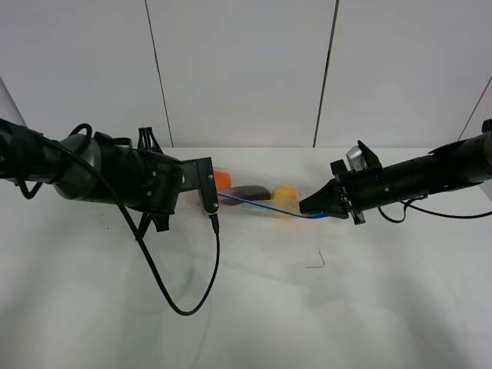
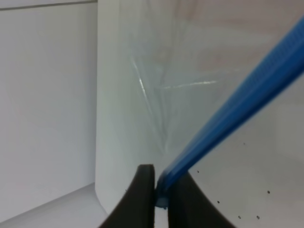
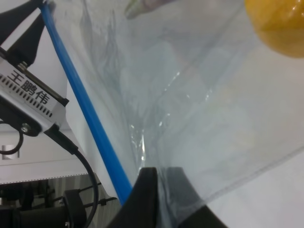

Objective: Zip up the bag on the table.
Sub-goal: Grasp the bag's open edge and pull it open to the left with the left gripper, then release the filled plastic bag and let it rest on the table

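Note:
The clear bag [image 1: 257, 196] lies between my two grippers on the white table [image 1: 346, 307]. An orange, a dark eggplant and a yellow fruit [image 1: 286, 192] show through it. Its blue zipper strip [image 1: 261, 204] runs along the near edge. My left gripper [image 1: 212, 201] is shut on the strip's left end; the left wrist view shows the fingertips [image 2: 145, 187] pinching the blue strip [image 2: 228, 114]. My right gripper [image 1: 309, 206] is shut on the bag's right end. In the right wrist view its gripper [image 3: 161, 183] clamps the plastic beside the strip [image 3: 85, 109], with the yellow fruit [image 3: 280, 23] beyond.
A black cable [image 1: 184, 307] loops down from the left arm onto the table. A small dark mark [image 1: 317, 261] lies on the tabletop below the bag. A white panelled wall [image 1: 246, 69] stands behind the table.

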Controlling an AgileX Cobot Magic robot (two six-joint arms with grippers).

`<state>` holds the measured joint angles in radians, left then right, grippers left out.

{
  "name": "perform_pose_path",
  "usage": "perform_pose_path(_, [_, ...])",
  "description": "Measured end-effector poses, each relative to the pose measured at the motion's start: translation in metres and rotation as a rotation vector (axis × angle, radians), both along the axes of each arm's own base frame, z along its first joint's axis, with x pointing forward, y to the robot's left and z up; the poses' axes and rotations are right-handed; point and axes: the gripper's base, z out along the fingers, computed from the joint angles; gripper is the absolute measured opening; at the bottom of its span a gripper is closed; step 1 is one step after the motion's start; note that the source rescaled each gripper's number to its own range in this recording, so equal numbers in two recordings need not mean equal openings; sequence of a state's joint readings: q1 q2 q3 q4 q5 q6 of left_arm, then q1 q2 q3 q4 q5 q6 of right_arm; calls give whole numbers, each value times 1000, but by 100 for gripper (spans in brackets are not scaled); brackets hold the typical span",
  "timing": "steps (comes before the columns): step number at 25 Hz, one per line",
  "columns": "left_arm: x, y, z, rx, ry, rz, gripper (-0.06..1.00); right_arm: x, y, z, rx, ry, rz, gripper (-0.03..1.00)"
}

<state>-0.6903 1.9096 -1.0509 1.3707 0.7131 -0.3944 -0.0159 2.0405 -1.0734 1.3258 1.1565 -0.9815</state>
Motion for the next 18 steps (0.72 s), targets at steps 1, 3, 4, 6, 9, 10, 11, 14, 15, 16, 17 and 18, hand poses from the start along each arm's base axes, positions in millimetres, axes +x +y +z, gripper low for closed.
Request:
perform_pose_path(1, [0,0,0,-1,0,0,0,0,0,0,0,0,0,0])
perform_pose_path(3, [1,0,0,-7,2,-1,0,0,0,0,0,0,0,0])
perform_pose_path(4, [1,1,0,-9,2,-1,0,0,0,0,1,0,0,0])
perform_pose_path(6, [1,1,0,-14,3,2,6,0,0,0,-2,0,3,0])
perform_pose_path(9, [1,7,8,-33,-8,31,29,-1,-1,-1,-17,-1,13,0])
perform_pose_path(10, [1,7,11,-46,-12,29,39,-1,-1,-1,-19,-1,15,0])
perform_pose_path(11, [0,6,14,-65,-16,23,47,-1,-1,-2,-19,-1,16,0])
perform_pose_path(14, [-2,3,22,-140,-22,14,58,-1,-1,-2,-21,-1,19,0])
perform_pose_path(15, [-2,2,24,-169,-20,9,59,-1,-1,-2,-21,-1,19,0])
perform_pose_path(16, [-2,1,24,-180,-21,8,60,-1,-1,-2,-21,-1,19,0])
perform_pose_path(17, [-2,0,24,-191,-17,6,60,-1,-1,-2,-21,-1,19,0])
perform_pose_path(18, [-3,-1,24,-204,-12,1,61,-1,-1,-2,-21,-1,19,0])
